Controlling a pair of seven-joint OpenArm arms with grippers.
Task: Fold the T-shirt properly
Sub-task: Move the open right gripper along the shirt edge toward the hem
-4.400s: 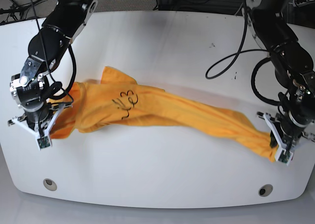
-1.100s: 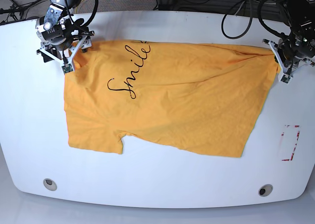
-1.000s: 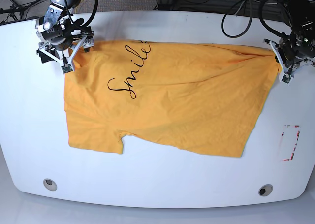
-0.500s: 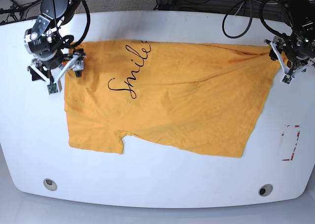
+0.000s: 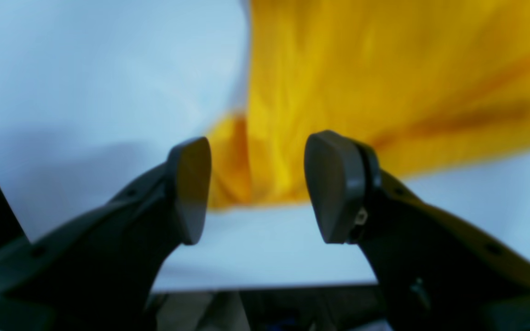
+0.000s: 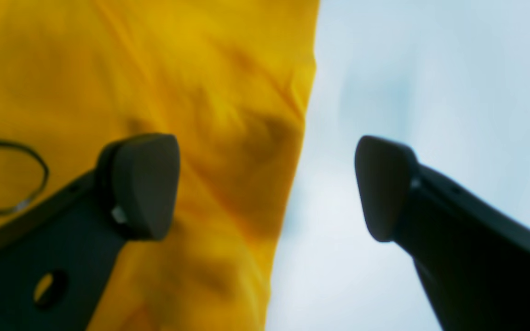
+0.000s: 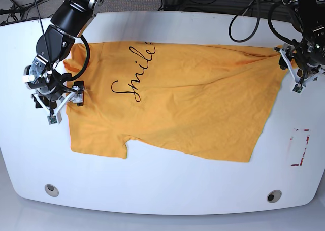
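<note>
Orange T-shirt: spread flat on white tabletop.
Left gripper: jaws apart, empty, above shirt corner.
Right gripper: jaws wide, straddling shirt edge.

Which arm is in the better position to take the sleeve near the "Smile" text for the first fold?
The right gripper, probably: open at the T-shirt edge beside the "Smile" print. The left gripper is at the far side.

White table: carrying two round metal discs near its front corners; red-marked paper slip lying by the right edge.
</note>
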